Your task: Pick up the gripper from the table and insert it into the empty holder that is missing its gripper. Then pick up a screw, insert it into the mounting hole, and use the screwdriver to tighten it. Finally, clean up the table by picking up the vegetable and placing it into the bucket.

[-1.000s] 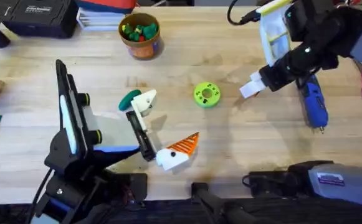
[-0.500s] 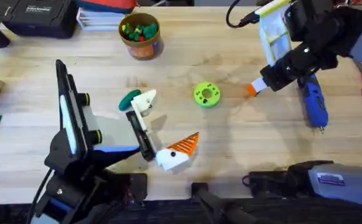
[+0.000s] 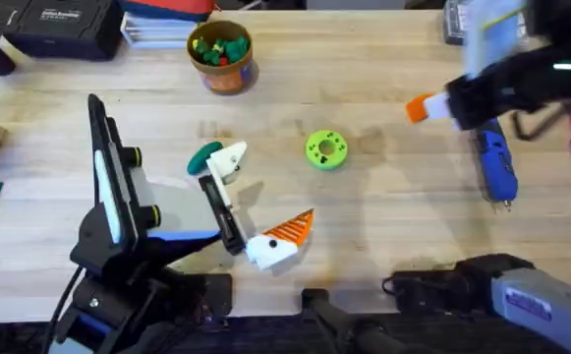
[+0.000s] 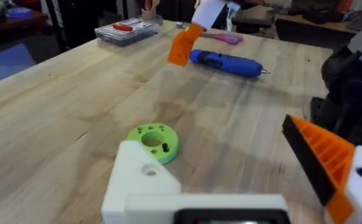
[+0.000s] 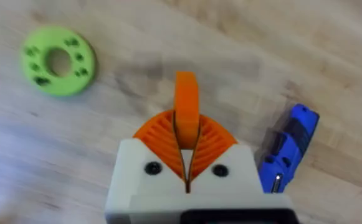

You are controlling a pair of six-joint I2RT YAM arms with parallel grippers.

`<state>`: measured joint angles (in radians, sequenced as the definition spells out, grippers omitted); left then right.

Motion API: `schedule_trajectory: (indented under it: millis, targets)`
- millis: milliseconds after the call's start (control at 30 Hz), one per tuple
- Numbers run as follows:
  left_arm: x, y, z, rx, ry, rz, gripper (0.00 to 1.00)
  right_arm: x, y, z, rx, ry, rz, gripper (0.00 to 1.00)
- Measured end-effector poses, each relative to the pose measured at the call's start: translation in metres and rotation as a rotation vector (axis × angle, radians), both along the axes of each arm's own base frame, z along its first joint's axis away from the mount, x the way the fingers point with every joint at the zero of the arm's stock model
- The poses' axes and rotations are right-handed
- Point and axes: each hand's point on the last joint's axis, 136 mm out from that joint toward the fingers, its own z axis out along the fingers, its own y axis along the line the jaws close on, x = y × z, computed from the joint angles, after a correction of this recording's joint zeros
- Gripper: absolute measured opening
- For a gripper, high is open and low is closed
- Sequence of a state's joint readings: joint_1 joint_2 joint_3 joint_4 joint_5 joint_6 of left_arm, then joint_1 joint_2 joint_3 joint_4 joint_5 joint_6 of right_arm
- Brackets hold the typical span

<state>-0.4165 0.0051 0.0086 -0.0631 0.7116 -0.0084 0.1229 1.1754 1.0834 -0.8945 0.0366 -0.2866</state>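
One light wood worktop (image 3: pixel 383 226) | right end effector (image 5: pixel 186 134) clamped on gripper (image 5: pixel 186 102), above far right | left end effector (image 3: pixel 256 202) wide | screwdriver (image 3: pixel 494 167) far right.

Bucket (image 3: pixel 222 54) at back of counter (image 3: pixel 364 226), left of centre. Disc (image 3: pixel 326 149) mid-counter. Vegetable (image 3: pixel 204 155) left of disc, beside holder (image 3: pixel 230 160) on left end effector (image 3: pixel 256 206). Screwdriver (image 3: pixel 494 167) lies far right. Right end effector (image 3: pixel 432 108), gripper (image 3: pixel 419 108) between its fingers, above counter between disc and screwdriver.
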Motion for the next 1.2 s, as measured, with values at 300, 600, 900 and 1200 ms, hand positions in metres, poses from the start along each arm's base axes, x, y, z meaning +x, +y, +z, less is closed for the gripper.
schedule_trajectory:
  millis: [300, 600, 900, 1200]
  targets:
    - [0.000, 0.000, 0.000, 0.000, 0.000, 0.000, 0.985, -0.049, 0.007, 0.070, 0.320, -0.263, -0.091, 0.013]
    - [0.000, 0.000, 0.000, 0.000, 0.000, 0.000, 0.986, -0.058, 0.073, 0.021, 0.851, -0.167, -0.012, 0.012]
    - [0.000, 0.000, 0.000, 0.000, 0.000, 0.000, 0.986, -0.065, 0.107, 0.006, 1.245, 0.098, -0.051, 0.012]
    - [0.000, 0.000, 0.000, 0.000, 0.000, -0.001, 0.985, -0.068, 0.158, 0.008, 1.346, 0.318, 0.097, 0.012]
